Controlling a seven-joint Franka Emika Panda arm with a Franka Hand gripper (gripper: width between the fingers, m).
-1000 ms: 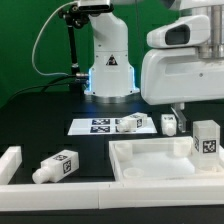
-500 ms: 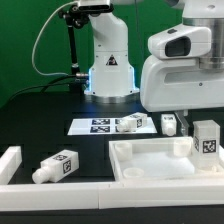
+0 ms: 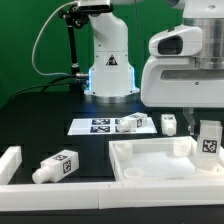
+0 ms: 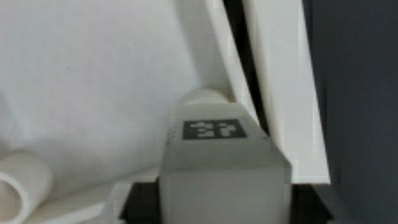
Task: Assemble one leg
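Leg (image 3: pixel 208 141), stubby white plastic peg, square tag, upright; gripper (image 3: pixel 196 118) grasps it.

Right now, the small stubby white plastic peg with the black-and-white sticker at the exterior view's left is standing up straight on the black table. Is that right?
Not quite. The small stubby white plastic peg is lying on its side, not standing up straight, on the black table. The exterior view shows it.

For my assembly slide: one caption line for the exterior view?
Panda arm hangs over the tray-like part beside an upright leg; another leg lies toward the exterior view's left.
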